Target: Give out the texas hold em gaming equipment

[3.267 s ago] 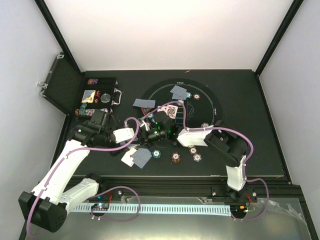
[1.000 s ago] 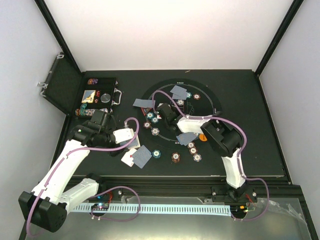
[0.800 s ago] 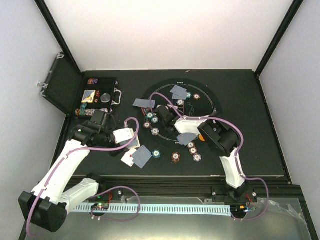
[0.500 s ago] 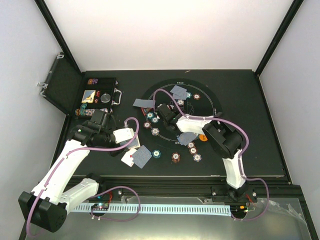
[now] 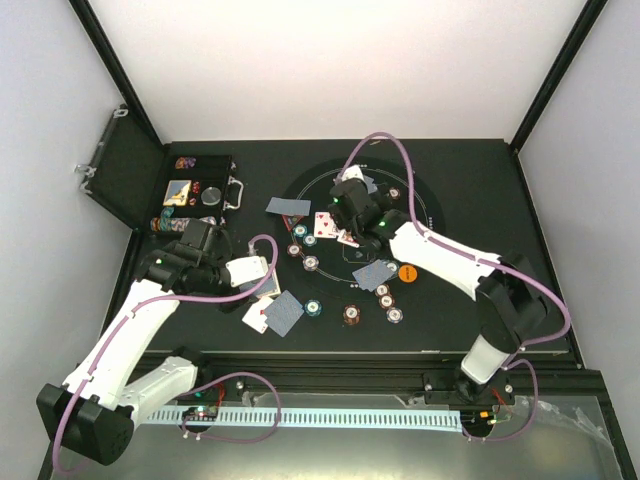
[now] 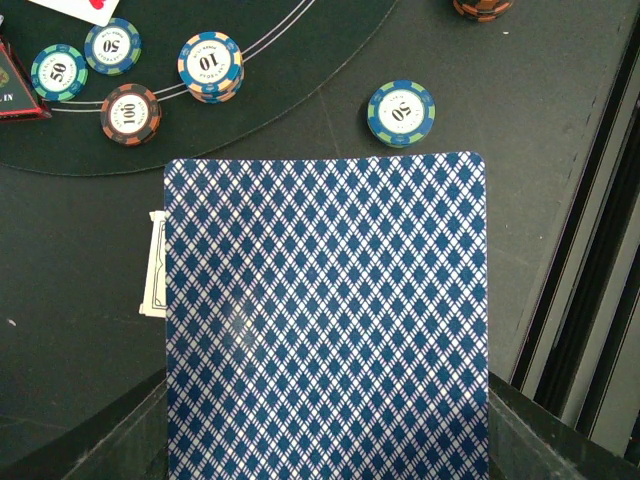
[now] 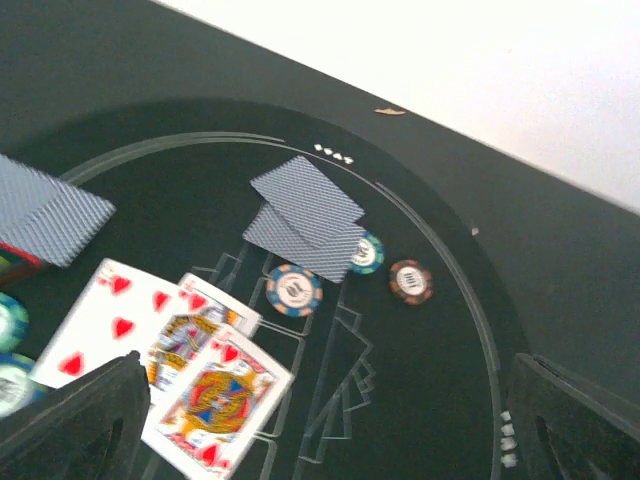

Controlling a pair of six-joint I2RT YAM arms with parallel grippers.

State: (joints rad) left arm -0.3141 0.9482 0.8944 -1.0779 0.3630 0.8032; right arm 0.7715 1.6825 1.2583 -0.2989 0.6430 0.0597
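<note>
- Texas hold em gaming equipment lies scattered on and around the round black mat [image 5: 420,215] with its white printed lines.
- The black hinged case [image 5: 130,180] stands open well to the left of the mat.
- The right gripper [image 7: 325,400] hangs above the mat, its jaws spread wide with nothing between them.
- The left gripper [image 6: 325,445] sits off the mat's near-left rim, clamped on the held card [image 6: 325,310]. This card's back is a blue-and-white diamond lattice, and a white card [image 6: 155,265] peeks out from beneath it.
- Three face-up cards [image 7: 190,340] overlap on the mat's left half: one shows red hearts, two are court cards in red and yellow.
- A face-down pair [image 7: 305,215] overlaps on the mat's far side.
- A lone face-down card [image 5: 288,206] lies just off the left rim.
- Another grey-backed card [image 5: 375,273] lies at the near rim.
- The rim chips [image 6: 130,113] cluster inside the mat's near-left line. They have striped edges and printed values: teal 50s, a red-brown 100 and an orange-and-blue 10.
- A blue 50 chip [image 6: 400,112] lies just outside that line.
- The far chips [image 7: 293,290], white-blue, teal and brown, sit beside the face-down pair.
- The orange button [image 5: 407,272] rests at the mat's near rim, just beside the grey-backed card.
</note>
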